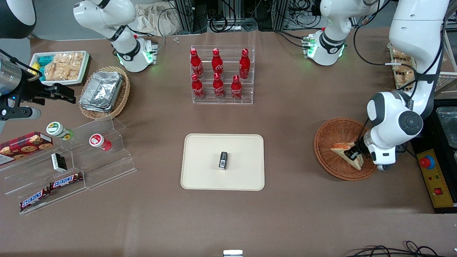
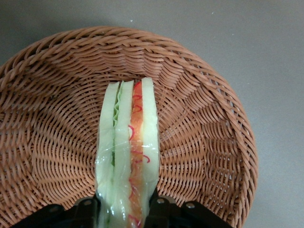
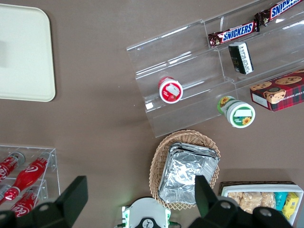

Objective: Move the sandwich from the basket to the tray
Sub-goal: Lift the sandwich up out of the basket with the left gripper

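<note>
The sandwich [image 1: 343, 149] is a film-wrapped wedge of pale bread with green and red-orange filling [image 2: 128, 147]. It is inside the round reddish-brown wicker basket [image 1: 325, 154] [image 2: 52, 123] toward the working arm's end of the table. My left gripper [image 1: 354, 155] [image 2: 127, 211] reaches down into the basket and is shut on the sandwich, with one black finger pressed against each bread face. The cream tray [image 1: 203, 157] [image 3: 23, 52] lies flat mid-table, well apart from the basket, toward the parked arm. A small black packet [image 1: 223, 160] rests at the tray's centre.
An acrylic rack of red cola bottles [image 1: 222, 76] stands farther from the front camera than the tray. A yellow box with a red stop button [image 1: 435, 176] lies beside the basket at the table edge. A tan oval basket with foil containers [image 1: 103, 92] and an acrylic snack shelf [image 1: 71, 160] sit toward the parked arm's end.
</note>
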You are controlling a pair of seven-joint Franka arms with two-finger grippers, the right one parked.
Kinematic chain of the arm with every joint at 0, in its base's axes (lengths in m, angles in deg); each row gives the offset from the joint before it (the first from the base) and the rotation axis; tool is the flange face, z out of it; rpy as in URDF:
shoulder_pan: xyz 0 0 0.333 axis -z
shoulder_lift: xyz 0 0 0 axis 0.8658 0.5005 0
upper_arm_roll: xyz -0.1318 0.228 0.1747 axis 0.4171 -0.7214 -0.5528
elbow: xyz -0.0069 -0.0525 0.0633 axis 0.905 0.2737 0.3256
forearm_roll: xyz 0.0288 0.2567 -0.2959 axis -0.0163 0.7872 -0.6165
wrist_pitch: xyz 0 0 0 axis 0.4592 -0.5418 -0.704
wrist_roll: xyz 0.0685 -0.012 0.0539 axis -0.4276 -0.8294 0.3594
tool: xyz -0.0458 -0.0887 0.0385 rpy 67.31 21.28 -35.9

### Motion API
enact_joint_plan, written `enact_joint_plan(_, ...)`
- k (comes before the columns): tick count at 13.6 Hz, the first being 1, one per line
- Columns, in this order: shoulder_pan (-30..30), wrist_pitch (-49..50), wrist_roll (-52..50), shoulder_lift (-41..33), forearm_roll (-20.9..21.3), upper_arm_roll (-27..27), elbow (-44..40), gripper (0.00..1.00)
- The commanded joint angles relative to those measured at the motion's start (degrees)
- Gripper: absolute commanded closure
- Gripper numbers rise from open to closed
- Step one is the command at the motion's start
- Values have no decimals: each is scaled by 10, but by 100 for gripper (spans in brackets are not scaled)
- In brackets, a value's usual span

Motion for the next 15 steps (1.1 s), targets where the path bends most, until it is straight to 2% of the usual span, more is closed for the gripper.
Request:
enact_joint_plan(1, -1, 23, 0, -30, 12, 1, 5, 100)
enact_joint_plan(6, -3, 167, 104, -92, 11, 1, -54, 100)
enact_joint_plan(10, 6, 365, 199, -92, 8, 8, -209, 100)
enact_joint_plan(13, 54, 435, 233, -67, 8, 22, -312, 100)
enact_joint_plan(15, 104, 442, 233, -56, 8, 21, -324, 100)
